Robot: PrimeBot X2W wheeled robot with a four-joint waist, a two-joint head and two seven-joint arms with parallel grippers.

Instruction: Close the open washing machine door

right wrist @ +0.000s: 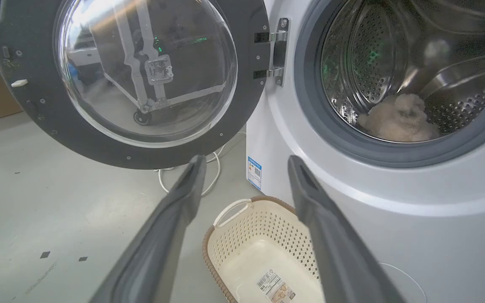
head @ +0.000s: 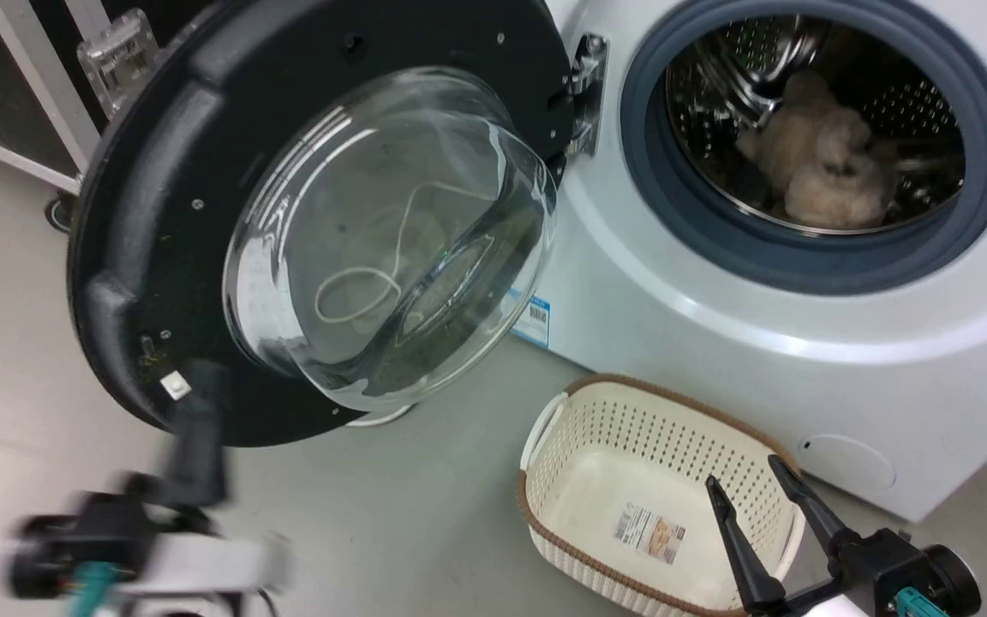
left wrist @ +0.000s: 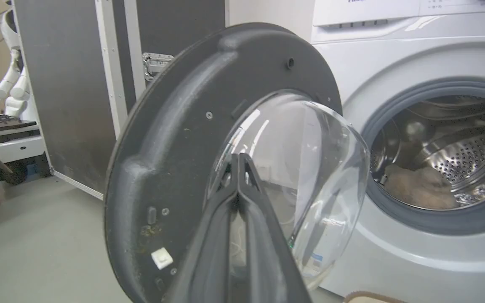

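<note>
The washing machine door [head: 159, 214] hangs wide open on its metal hinge [head: 586, 86] at the left of the white machine [head: 716, 343]. Its black inner face and bulging glass bowl [head: 391, 240] face me. In the left wrist view the same door [left wrist: 175, 139] stands close ahead. My left gripper [head: 198, 377] is shut and empty, blurred, its tip by the door's lower rim; its fingertips [left wrist: 239, 159] point at the glass bowl. My right gripper [head: 742, 476] is open and empty above the basket, and its fingers [right wrist: 192, 176] frame the basket.
A cream perforated laundry basket [head: 562, 428] stands on the grey floor before the machine. Beige fluffy laundry [head: 819, 154] lies in the steel drum. A dark flight case [left wrist: 78, 84] stands behind the door. A white cable [right wrist: 217, 168] trails on the floor under it.
</note>
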